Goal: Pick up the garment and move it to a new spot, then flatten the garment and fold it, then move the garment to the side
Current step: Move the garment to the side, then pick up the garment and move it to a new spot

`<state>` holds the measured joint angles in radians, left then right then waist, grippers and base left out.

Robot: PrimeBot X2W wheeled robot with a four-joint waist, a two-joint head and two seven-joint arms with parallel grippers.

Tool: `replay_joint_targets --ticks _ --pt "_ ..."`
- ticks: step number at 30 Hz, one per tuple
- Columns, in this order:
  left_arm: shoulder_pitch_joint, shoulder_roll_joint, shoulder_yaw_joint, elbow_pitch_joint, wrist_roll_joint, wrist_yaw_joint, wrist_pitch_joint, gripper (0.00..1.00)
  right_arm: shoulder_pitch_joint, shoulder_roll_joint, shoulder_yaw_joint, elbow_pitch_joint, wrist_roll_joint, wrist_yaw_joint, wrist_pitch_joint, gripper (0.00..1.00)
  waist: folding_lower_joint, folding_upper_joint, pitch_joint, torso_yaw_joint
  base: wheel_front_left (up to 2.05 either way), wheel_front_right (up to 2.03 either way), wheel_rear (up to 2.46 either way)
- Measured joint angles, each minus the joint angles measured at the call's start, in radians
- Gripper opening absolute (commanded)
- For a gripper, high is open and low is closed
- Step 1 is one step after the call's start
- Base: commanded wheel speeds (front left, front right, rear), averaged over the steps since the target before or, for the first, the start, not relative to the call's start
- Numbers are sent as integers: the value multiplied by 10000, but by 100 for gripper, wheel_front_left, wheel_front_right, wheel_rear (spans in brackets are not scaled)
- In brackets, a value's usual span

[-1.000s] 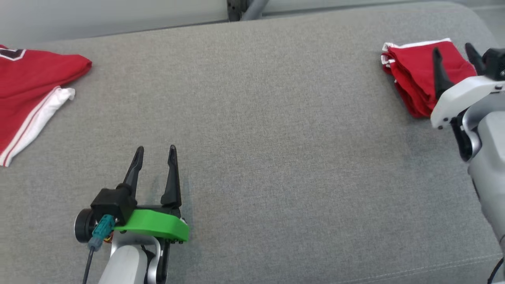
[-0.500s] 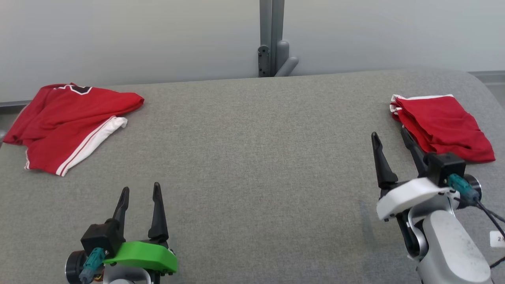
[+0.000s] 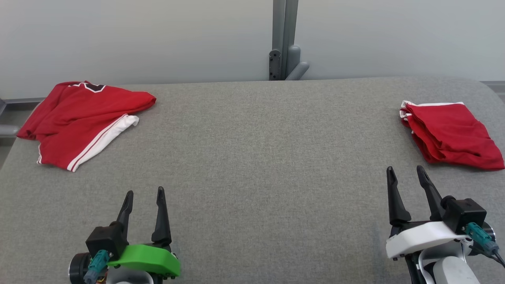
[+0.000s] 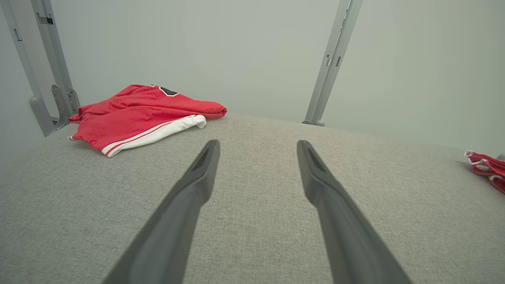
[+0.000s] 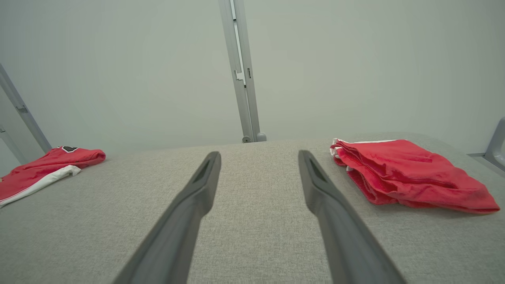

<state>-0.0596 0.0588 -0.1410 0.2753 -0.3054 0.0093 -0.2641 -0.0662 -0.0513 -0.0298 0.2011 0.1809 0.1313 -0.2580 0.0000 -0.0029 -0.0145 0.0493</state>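
Observation:
A red garment with white side stripes lies loosely spread at the far left of the grey padded table. A folded red garment sits at the far right. My left gripper is open near the front left, empty, well short of the spread garment. My right gripper is open near the front right, empty, just in front of and left of the folded garment.
A grey metal post rises behind the table's far edge against a pale wall. Another metal bracket stands at the table's far left corner. The wide middle of the table lies between both garments.
The head camera has tilted up, so the whole picture shifted down. My right gripper has drawn back from over the folded garment to the front right. My left gripper has moved a short way.

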Motion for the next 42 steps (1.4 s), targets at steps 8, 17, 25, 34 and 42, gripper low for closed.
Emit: replay_joint_targets --ticks 8,17,25,34,42 --pt "-26 -36 -17 56 88 -50 0 100 158 6 113 -167 102 0 17 100 0 0 69 -32 0 0 0" --pt "-44 -63 -35 102 148 -92 0 100 202 8 190 -174 213 0 27 100 0 0 93 17 0 0 0" --pt "-93 -73 -79 111 161 -125 2 100 209 6 153 -282 207 0 13 100 0 0 94 157 0 0 0" --pt "-158 -88 69 -27 276 -79 0 100 360 12 -2 -474 109 0 10 100 0 0 46 1119 0 0 0" --pt "21 -10 374 -224 399 -46 0 100 469 13 2 -491 290 0 -6 100 1 0 -22 2611 0 0 0"
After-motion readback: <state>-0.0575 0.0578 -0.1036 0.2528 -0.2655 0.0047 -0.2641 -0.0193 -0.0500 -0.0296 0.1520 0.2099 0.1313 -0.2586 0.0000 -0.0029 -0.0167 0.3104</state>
